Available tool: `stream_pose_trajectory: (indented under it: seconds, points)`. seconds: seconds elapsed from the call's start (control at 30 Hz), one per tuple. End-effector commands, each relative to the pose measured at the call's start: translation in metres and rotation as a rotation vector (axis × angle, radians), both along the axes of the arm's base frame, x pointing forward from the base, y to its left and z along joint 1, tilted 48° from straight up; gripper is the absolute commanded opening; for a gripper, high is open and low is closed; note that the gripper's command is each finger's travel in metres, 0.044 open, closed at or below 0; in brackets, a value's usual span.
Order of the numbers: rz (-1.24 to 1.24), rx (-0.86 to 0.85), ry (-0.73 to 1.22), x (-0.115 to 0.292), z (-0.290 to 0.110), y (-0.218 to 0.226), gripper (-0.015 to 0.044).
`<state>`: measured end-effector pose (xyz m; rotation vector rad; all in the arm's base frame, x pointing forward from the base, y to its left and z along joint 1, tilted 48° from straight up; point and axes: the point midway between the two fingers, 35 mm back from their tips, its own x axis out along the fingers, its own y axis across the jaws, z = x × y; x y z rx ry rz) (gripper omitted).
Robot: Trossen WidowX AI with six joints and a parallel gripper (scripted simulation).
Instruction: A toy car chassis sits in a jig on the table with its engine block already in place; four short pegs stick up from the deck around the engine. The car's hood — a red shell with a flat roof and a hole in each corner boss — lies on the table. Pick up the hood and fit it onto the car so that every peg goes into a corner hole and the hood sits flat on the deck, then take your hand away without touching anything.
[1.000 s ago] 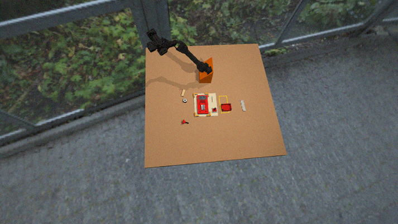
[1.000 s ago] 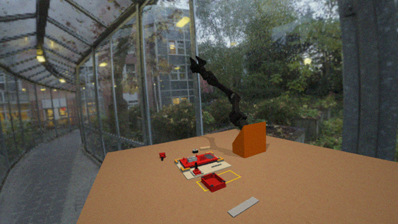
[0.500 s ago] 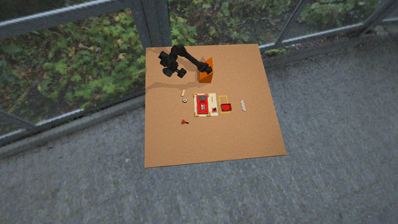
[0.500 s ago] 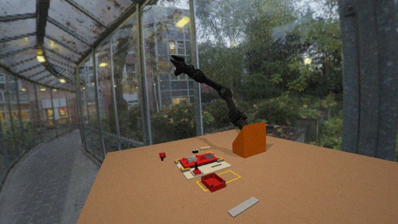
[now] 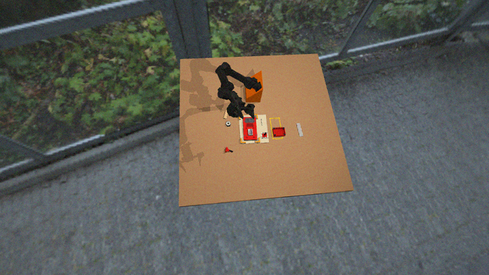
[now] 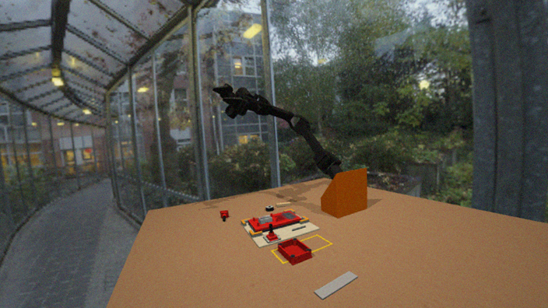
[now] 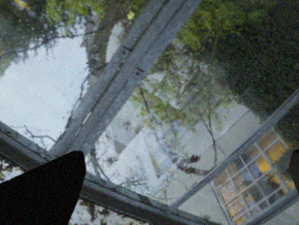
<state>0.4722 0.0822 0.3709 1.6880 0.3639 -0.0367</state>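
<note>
The red hood [image 5: 278, 132] [image 6: 294, 250] lies on the table with its hollow side up, at one end of a yellow outlined rectangle [image 5: 274, 118] [image 6: 323, 237]. The red chassis [image 5: 249, 128] [image 6: 273, 220] sits in its jig with the grey engine block on it, on a cream mat [image 5: 263, 125] [image 6: 295, 232] left of the hood. My gripper [image 5: 247, 112] [image 6: 221, 96] [image 7: 189, 162] is open and empty. It is high in the air above the table, far from the hood. The wrist view shows only the glass roof and trees between the finger edges.
An orange wedge block [image 5: 254, 90] [image 6: 345, 193] holds the arm's base behind the jig. A grey strip [image 5: 299, 129] [image 6: 335, 284] lies beyond the hood. A small red part [image 5: 227, 149] [image 6: 223, 213], a wheel [image 5: 228, 122] [image 6: 268, 208] and a red piece [image 5: 264, 134] [image 6: 271, 235] on the mat lie nearby.
</note>
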Motion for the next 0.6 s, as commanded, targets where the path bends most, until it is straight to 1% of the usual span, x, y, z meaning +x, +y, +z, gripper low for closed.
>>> stream_pose_trajectory:
  seconds: [0.0,0.13,0.27,0.4,0.57]
  points:
    - [-0.045,-0.001,0.131,0.016,-0.048,0.0,0.044]
    - [-0.115,-0.019,0.302,0.029,-0.111,-0.002,0.044]
    - [-0.189,-0.052,0.466,0.034,-0.174,-0.005,0.044]
    - [-0.276,-0.092,0.629,0.029,-0.237,-0.009,0.044]
    - [-0.391,-0.171,0.817,0.012,-0.311,-0.015,0.044]
